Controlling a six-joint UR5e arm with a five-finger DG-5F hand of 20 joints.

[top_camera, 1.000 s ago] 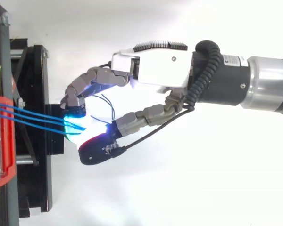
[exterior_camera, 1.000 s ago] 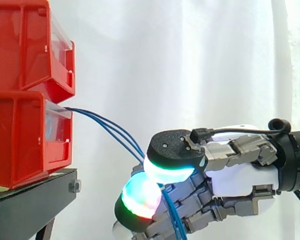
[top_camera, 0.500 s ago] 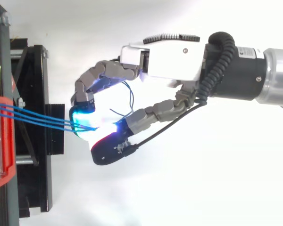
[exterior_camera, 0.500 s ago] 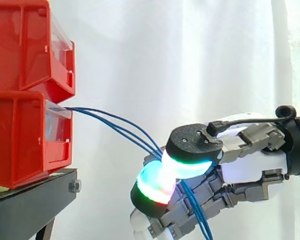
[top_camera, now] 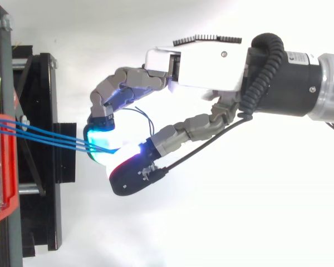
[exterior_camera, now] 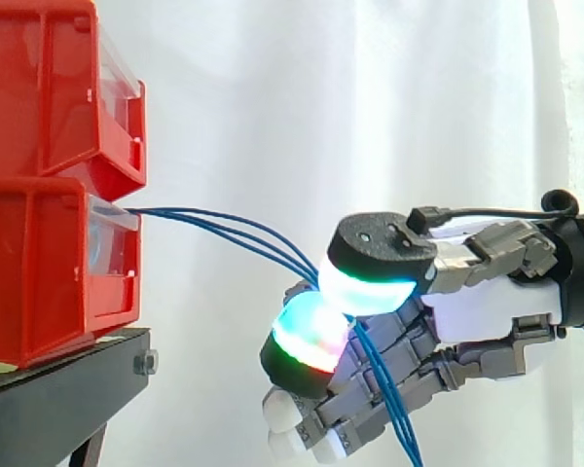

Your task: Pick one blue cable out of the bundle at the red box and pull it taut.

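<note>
Off the red box (exterior_camera: pixel 39 263), hand (exterior_camera: pixel 477 316) pinches blue cables (top_camera: pixel 72 144).

The lower box (exterior_camera: pixel 39 272) sat on the stand (exterior_camera: pixel 68 389), with a second box (exterior_camera: pixel 49 88) stacked on top of it. Cables (exterior_camera: pixel 180 214) ran out of its front, rightward and down, into the hand (exterior_camera: pixel 477 321), which was to the right of that box and apart from it. The curtain (exterior_camera: pixel 370 97) hung behind it.
</note>
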